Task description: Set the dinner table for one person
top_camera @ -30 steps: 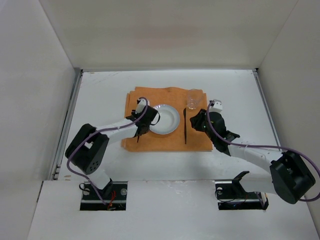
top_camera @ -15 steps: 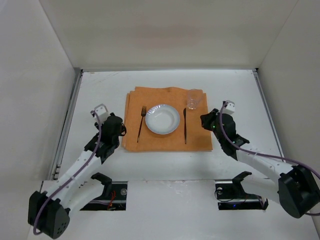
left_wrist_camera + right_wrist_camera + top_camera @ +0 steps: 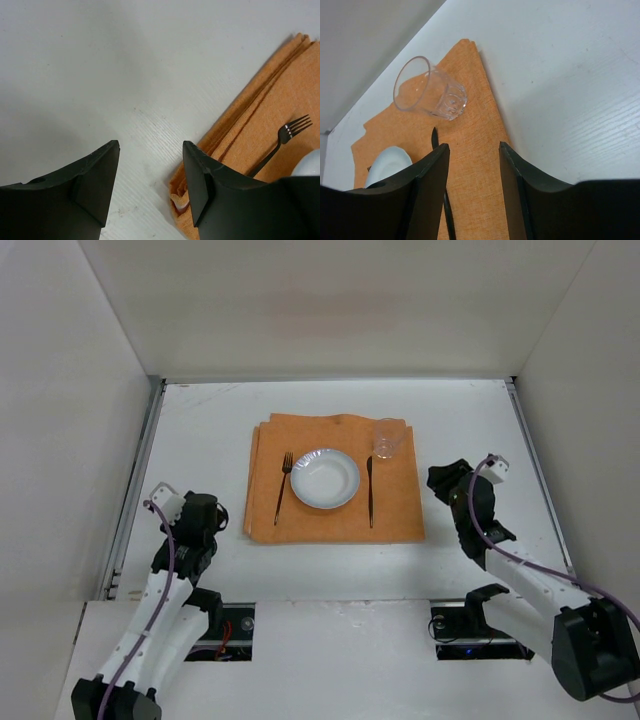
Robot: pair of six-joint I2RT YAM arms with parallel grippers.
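On the white dinner table (image 3: 200, 430) lies an orange placemat (image 3: 335, 520). On it stand a white plate (image 3: 325, 478), a fork (image 3: 283, 485) left of the plate, a dark knife (image 3: 370, 492) right of it and a clear glass (image 3: 386, 439) at the mat's far right corner. My left gripper (image 3: 212, 512) is open and empty, left of the mat; its view shows the mat's edge (image 3: 240, 125) and the fork (image 3: 282, 142). My right gripper (image 3: 443, 481) is open and empty, right of the mat; its view shows the glass (image 3: 432, 92) and knife (image 3: 442, 175).
Metal rails run along the table's left edge (image 3: 135, 480) and right edge (image 3: 535, 470). White walls enclose the table at the back and sides. The arm bases (image 3: 210, 620) sit at the near edge.
Both arms have drawn back from the placemat: the left gripper left the fork and moved left and back, the right gripper moved right, away from the knife.
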